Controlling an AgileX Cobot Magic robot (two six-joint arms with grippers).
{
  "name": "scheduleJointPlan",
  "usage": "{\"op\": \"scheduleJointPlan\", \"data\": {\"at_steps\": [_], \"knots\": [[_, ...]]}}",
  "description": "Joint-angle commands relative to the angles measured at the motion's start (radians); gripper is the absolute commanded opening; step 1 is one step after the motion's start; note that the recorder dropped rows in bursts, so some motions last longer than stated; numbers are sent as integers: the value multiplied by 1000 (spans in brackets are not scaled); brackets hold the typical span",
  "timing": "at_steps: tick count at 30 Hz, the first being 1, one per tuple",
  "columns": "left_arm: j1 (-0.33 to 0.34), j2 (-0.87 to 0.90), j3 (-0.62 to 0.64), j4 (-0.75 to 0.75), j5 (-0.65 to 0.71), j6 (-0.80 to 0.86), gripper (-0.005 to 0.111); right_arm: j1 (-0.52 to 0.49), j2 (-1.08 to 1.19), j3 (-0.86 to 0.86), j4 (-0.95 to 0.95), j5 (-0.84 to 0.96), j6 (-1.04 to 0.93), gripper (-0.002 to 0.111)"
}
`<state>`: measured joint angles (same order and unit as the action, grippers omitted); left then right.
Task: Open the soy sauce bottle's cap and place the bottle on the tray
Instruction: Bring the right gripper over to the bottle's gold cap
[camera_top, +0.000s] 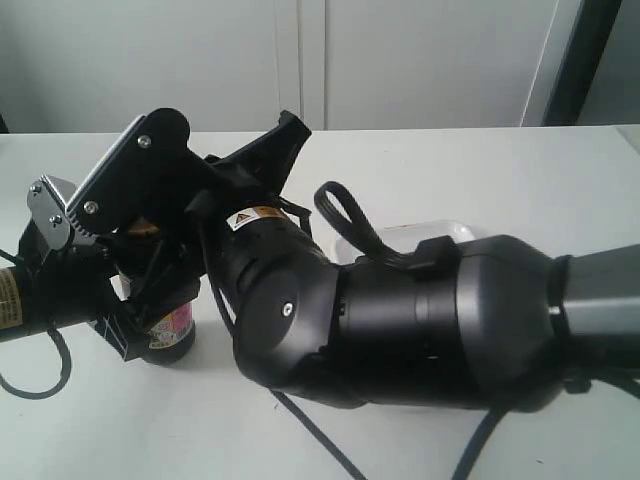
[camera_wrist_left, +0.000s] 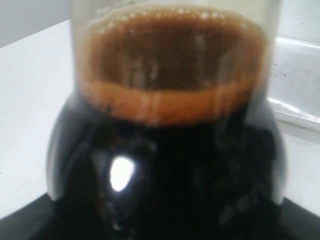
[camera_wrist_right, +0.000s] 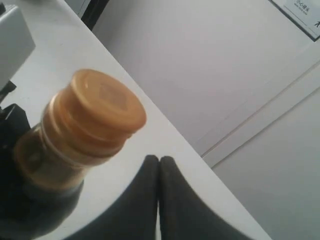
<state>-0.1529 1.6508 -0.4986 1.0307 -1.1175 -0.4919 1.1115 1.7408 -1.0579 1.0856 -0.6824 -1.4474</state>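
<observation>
The soy sauce bottle (camera_wrist_left: 165, 165) fills the left wrist view, dark liquid with a brown froth line near its neck. In the exterior view it stands on the table at the left, pink label (camera_top: 172, 322) showing, with my left gripper (camera_top: 140, 335) shut round its lower body. The copper-gold cap (camera_wrist_right: 102, 106) sits closed on the neck. My right gripper (camera_wrist_right: 159, 161) is shut and empty, fingertips pressed together just beside the cap without touching it. The right arm's wrist hides the cap in the exterior view. Part of the white tray (camera_top: 445, 230) shows behind the right arm.
The right arm's bulky black body (camera_top: 400, 320) reaches across the middle of the white table (camera_top: 450, 170). Black cables (camera_top: 310, 430) trail over the front. The tray's rim (camera_wrist_left: 300, 75) lies well to the right of the bottle. A pale wall stands behind.
</observation>
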Motion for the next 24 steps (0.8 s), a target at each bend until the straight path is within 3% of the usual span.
{"op": "scheduleJointPlan", "data": {"at_steps": [1, 24], "knots": [[-3, -4, -1, 27, 20, -1, 0, 4, 31, -28, 8, -18, -43, 0], [-3, -4, -1, 30, 20, -1, 0, 6, 108, -130, 93, -12, -145, 0]]}}
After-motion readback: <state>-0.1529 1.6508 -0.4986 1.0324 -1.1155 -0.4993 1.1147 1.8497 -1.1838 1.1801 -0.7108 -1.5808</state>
